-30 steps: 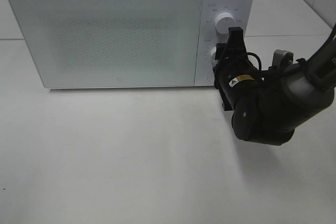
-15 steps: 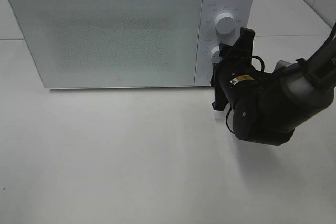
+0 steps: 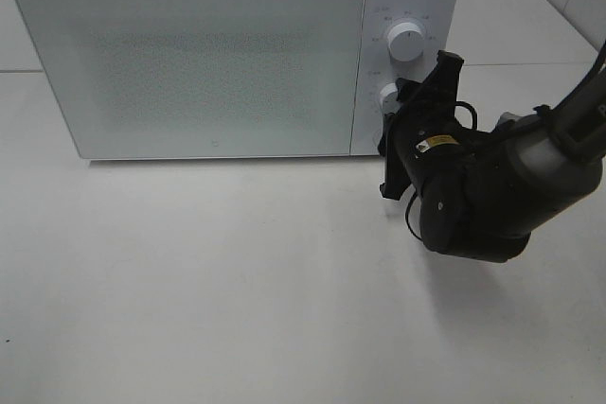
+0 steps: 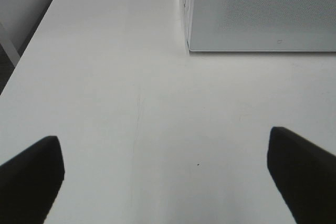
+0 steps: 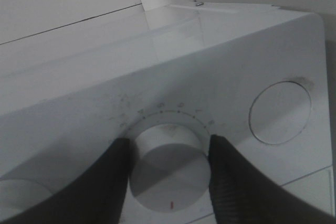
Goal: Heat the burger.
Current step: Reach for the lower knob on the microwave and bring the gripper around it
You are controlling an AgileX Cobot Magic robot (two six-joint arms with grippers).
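Observation:
The burger is hidden from every view. A white microwave stands at the back of the table with its door shut. My right gripper is at the control panel, shut on the lower knob. In the right wrist view the two black fingers press either side of that white knob. My left gripper is open over bare tabletop, in front of the microwave's left corner, with nothing between its fingers.
The upper knob sits just above the gripped one. A round button lies on the panel beside the knob. The white table stretches in front of the microwave. The right arm's dark body hangs over the table's right side.
The right gripper has twisted around the lower knob and its wrist has rolled. Most of this happened in the first half second. The microwave and left gripper are unchanged.

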